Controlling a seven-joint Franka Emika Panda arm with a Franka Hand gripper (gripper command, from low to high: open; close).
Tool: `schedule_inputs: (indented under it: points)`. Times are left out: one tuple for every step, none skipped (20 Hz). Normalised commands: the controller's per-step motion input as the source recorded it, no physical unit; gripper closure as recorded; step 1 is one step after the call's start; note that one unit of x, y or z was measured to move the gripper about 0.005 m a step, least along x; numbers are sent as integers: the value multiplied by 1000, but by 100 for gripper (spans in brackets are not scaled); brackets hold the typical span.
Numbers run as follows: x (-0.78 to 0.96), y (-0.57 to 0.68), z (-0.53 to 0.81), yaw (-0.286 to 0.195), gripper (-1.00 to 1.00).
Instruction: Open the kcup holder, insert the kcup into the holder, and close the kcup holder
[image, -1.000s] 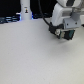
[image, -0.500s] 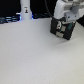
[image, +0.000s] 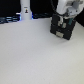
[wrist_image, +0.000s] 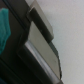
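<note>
At far right of the exterior view, the gripper (image: 61, 30) has been rising from low at the kcup holder (image: 62, 27), jaw state unclear, likely starting to open it.

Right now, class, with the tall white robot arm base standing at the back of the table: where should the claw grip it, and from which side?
Nowhere, and from no side: the robot arm's base is not a thing to grip. It stands upright, and dark clutter sits close behind it. The claw is off towards the exterior view's right.
</note>
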Motion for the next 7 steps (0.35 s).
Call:
schedule_inputs:
  points:
    - [88, 110, 751, 10, -100]
    - [137, 60, 840, 1, -100]
    - [148, 50, 787, -5, -100]
    - [141, 32, 655, -9, -100]
    - [134, 15, 550, -15, -100]
    - [137, 23, 640, -7, -100]
    - [69, -1, 217, -9, -100]
